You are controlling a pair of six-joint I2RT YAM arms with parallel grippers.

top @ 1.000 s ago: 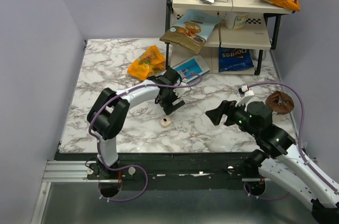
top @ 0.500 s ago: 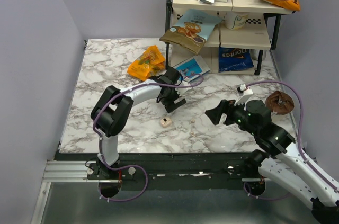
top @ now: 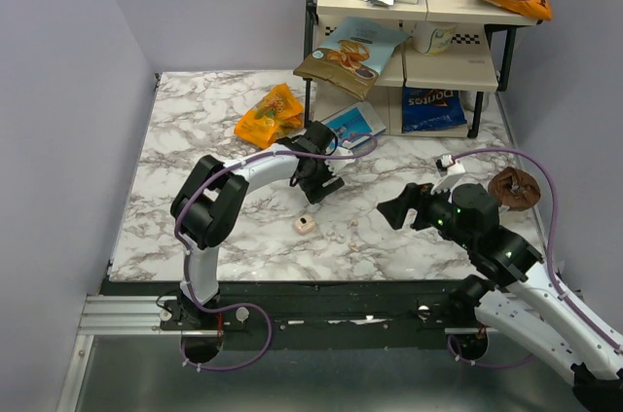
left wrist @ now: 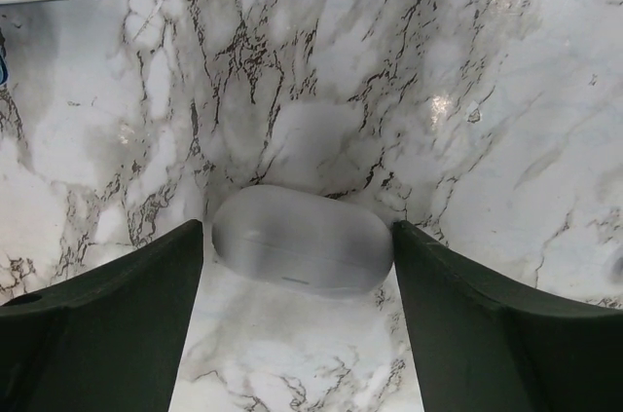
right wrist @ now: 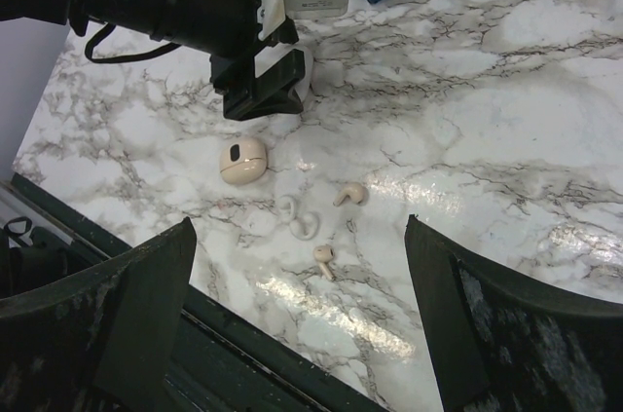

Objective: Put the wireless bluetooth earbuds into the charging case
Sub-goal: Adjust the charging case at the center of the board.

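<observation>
The cream-beige charging case (right wrist: 243,160) lies on the marble table near the front edge; it also shows in the top view (top: 306,225). Two cream earbuds (right wrist: 350,195) (right wrist: 323,256) lie loose to its right, with a clear looped piece (right wrist: 298,218) between them. My left gripper (top: 316,185) is open and low on the table behind the case. In its wrist view the gripper (left wrist: 297,227) has a pale whitish oval object (left wrist: 302,253) lying between its fingertips. My right gripper (top: 404,207) is open wide and empty, hovering over the earbuds (right wrist: 297,221).
An orange snack bag (top: 270,115) and a blue-and-white box (top: 350,125) lie behind the left gripper. A shelf rack (top: 487,42) with snack bags stands at the back right. A brown disc (top: 513,188) lies at the right. The dark front edge (right wrist: 292,373) is close.
My left gripper has shifted a little back and to the right, away from the cream-beige case. The right arm has hardly moved.
</observation>
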